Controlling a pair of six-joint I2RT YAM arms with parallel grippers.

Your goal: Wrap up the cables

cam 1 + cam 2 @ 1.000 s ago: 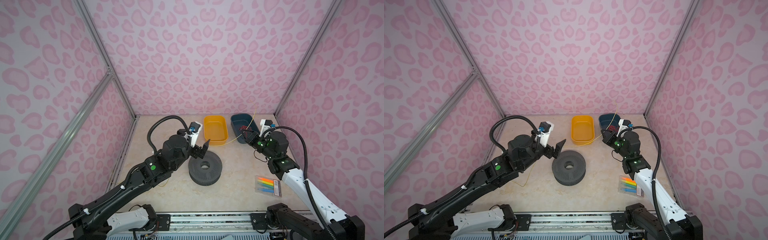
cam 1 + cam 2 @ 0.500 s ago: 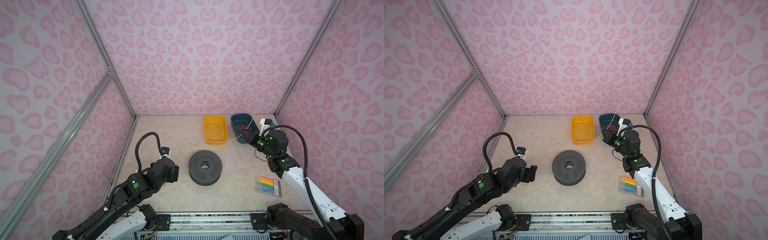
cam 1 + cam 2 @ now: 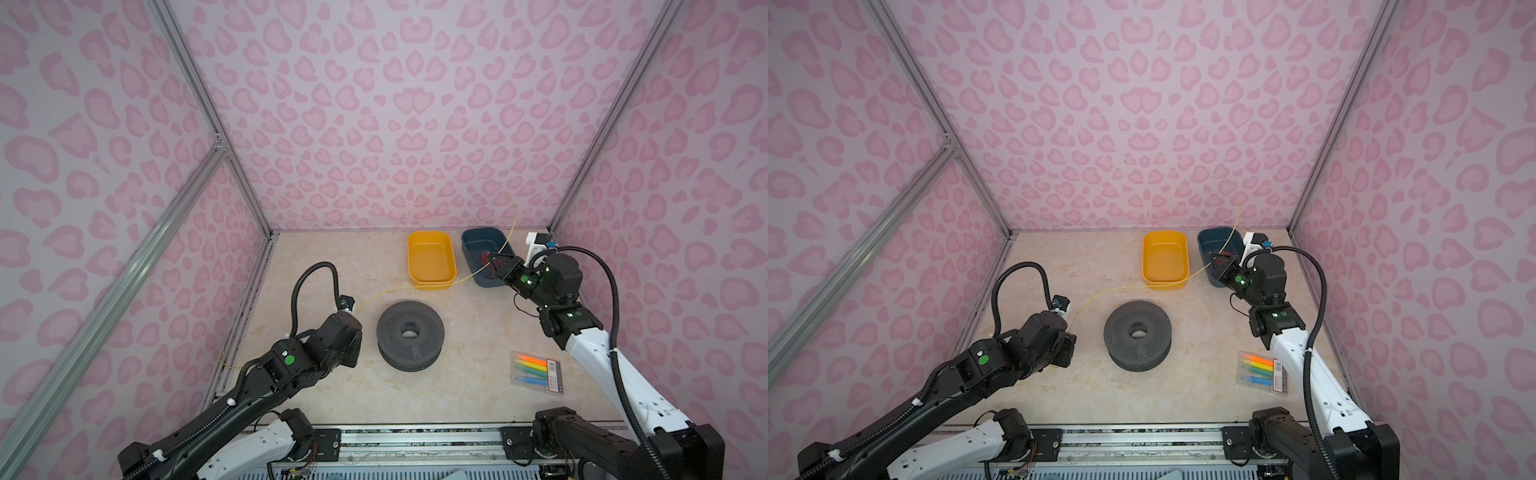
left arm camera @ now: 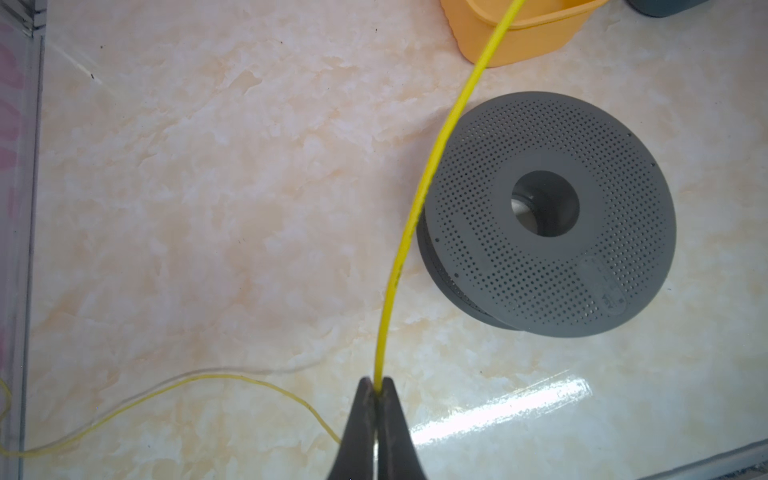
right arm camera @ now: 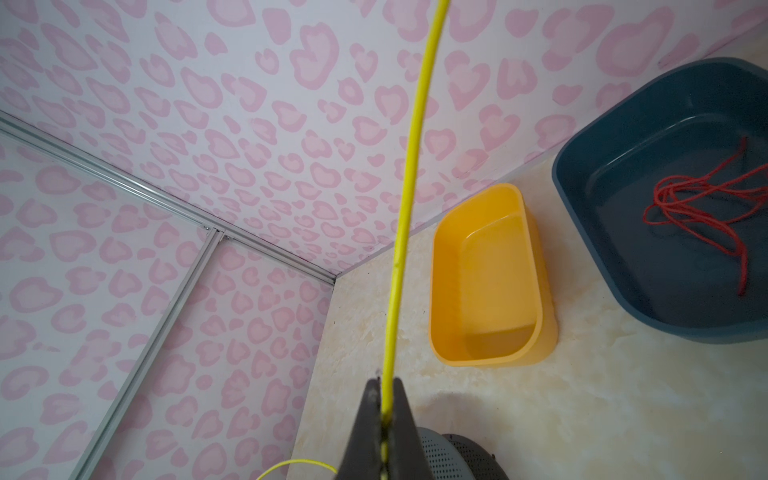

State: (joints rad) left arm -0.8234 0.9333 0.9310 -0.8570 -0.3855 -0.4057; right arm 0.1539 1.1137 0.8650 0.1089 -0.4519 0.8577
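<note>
Grip on the left is set: the left pincer (image 4: 377,384) is clamped tight on the yellow wire (image 4: 405,249) just left of the grey spool. The wire's slack lies on the surface behind it, trailing toward the side wall. From that pincer the wire rises in a shallow arc past the grey spool (image 3: 390,336), clear of it and not yet laid on it. It then crosses the near wall of the yellow tub (image 3: 432,282) and reaches the right pincer (image 5: 384,384). That pincer is pinched shut on the wire just by the blue tub (image 3: 473,249), where red wires (image 5: 685,195) lie. Beyond it the free end stands up toward the back wall.

No turn sits on the spool, so the wrapping looks barely begun. The step in hand seems to be stretching a span between the two arms. Next, that span likely needs lowering into the spool's groove and leading round the hub. It should be kept lightly taut, since so springy a wire would probably jump off if slackened.
</note>
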